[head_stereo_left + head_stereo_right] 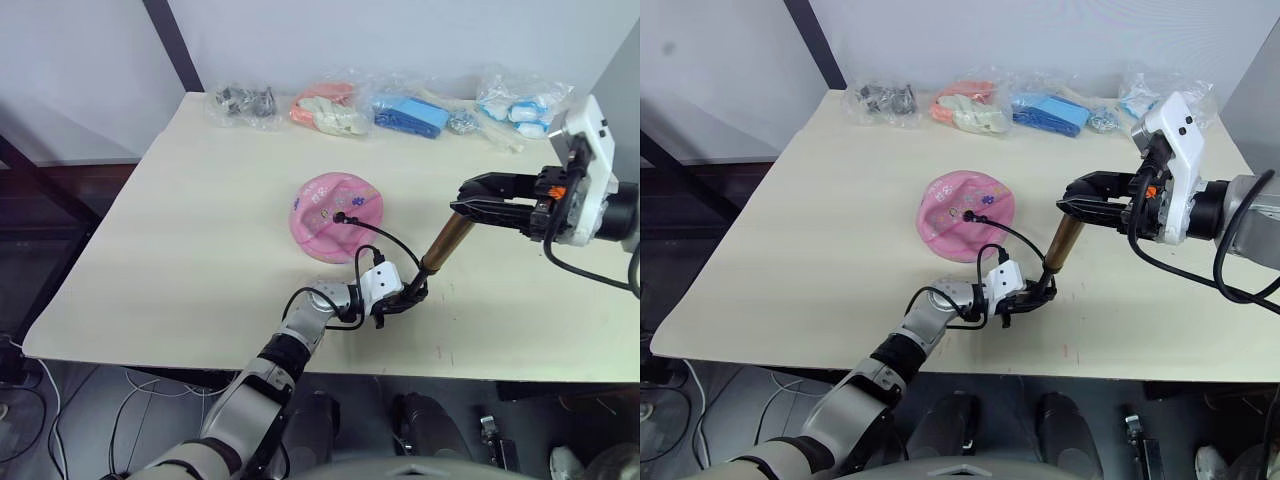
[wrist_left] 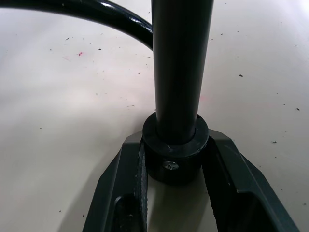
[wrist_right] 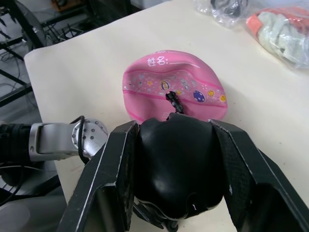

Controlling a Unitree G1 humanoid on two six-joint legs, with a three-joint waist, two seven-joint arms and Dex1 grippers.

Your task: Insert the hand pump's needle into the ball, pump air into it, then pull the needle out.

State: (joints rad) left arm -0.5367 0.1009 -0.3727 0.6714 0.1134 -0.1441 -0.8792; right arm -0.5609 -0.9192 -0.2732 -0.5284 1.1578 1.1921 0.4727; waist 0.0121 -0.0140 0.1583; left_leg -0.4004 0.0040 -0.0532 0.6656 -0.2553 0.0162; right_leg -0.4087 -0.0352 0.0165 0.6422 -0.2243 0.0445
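Observation:
The pink ball [image 1: 325, 225] lies caved-in at the table's middle. The needle's black fitting [image 1: 340, 216] sits at the ball's valve [image 3: 170, 96]; the metal pin itself is hidden. A thin black hose [image 1: 385, 240] curves from there to the foot of the hand pump [image 1: 445, 243], whose gold-bronze barrel leans up to the right. My left gripper [image 1: 405, 297] is shut on the pump's black bottom cap [image 2: 175, 154] at table level. Higher up, my right gripper [image 1: 470, 205] is shut on the black handle [image 3: 176, 164] at the pump's top.
Several clear bags line the table's far edge: grey parts [image 1: 243, 102], peach and white items [image 1: 330, 108], blue items [image 1: 412, 112], and blue-white items [image 1: 520, 105]. The table [image 1: 180, 230] has bare surface to the left of the ball.

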